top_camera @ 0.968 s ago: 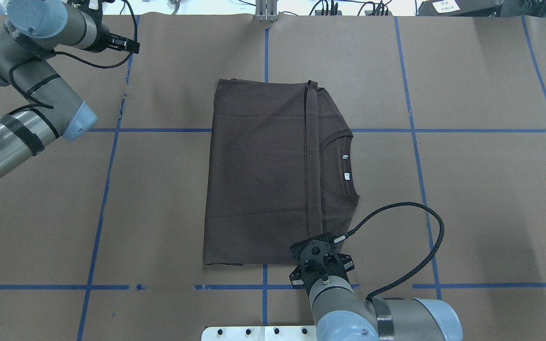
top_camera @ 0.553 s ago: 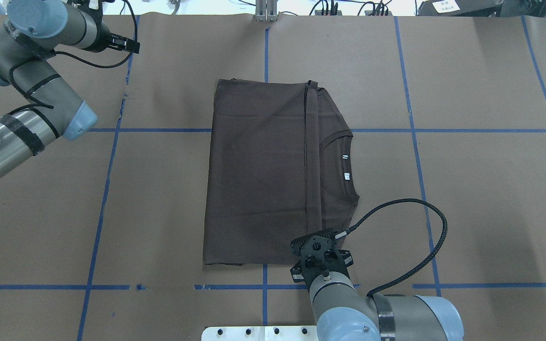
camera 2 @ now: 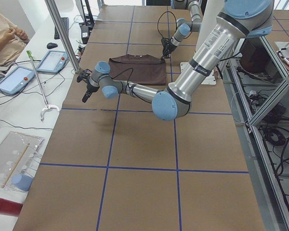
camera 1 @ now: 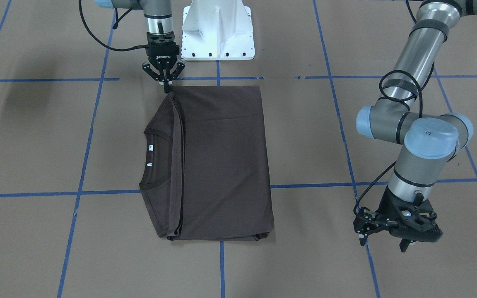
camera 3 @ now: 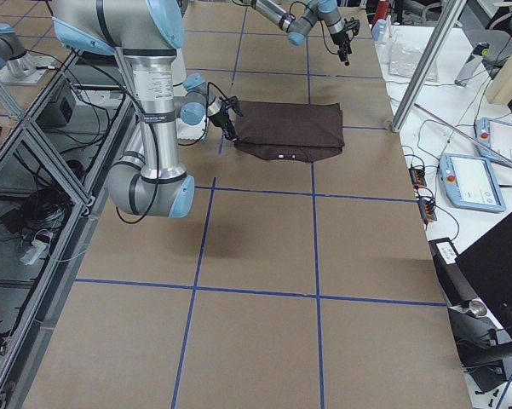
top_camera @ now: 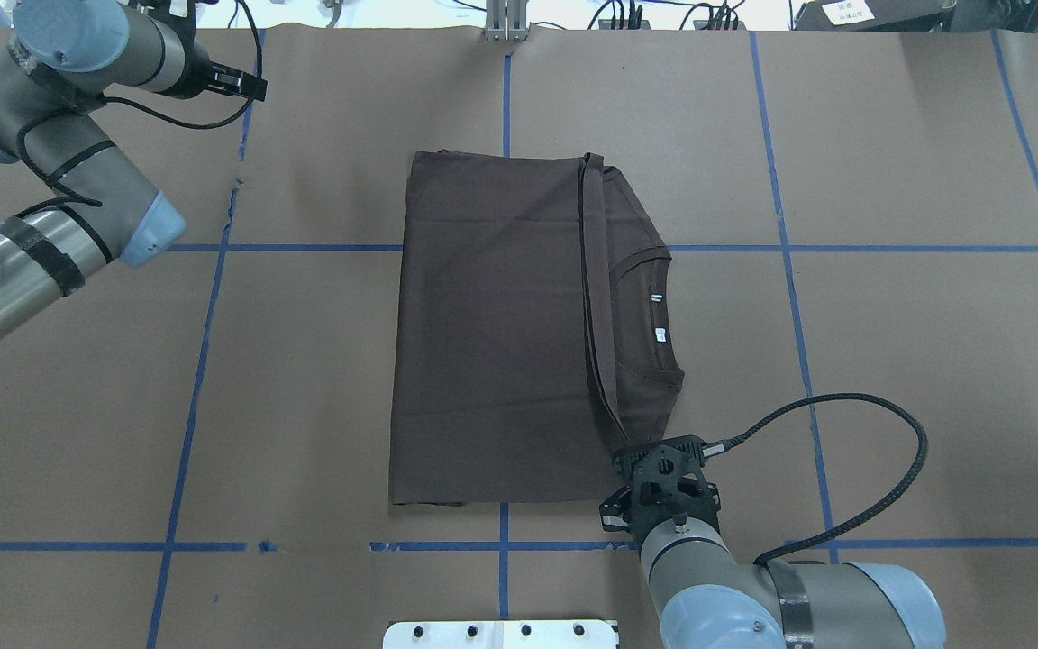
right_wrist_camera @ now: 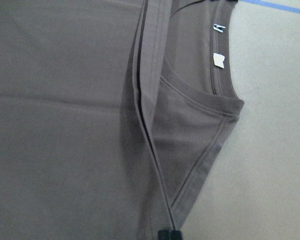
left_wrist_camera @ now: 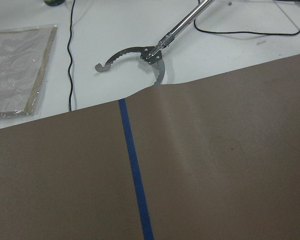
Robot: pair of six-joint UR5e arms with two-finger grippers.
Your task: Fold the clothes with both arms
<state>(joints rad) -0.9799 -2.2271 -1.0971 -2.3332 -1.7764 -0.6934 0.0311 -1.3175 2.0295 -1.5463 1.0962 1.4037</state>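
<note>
Brown-paper counter point(top_camera: 888, 361): blue tape grid.
T-shirt point(top_camera: 492, 333): folded flat mid-counter, collar point(right_wrist_camera: 204, 94) toward the robot's right.
Left gripper point(camera 1: 383, 243): jaws spread wide, empty, well apart from the shirt.
Right gripper point(camera 1: 165, 80): pinched closed on the shirt's near-right corner fold.
Neck tag point(right_wrist_camera: 219, 60): white, inside the collar.

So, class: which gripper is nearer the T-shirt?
The right. The right gripper is shut on the T-shirt, pinching its hem at a corner nearest the robot. The left gripper hangs open, well apart from the shirt, off to its left.
</note>
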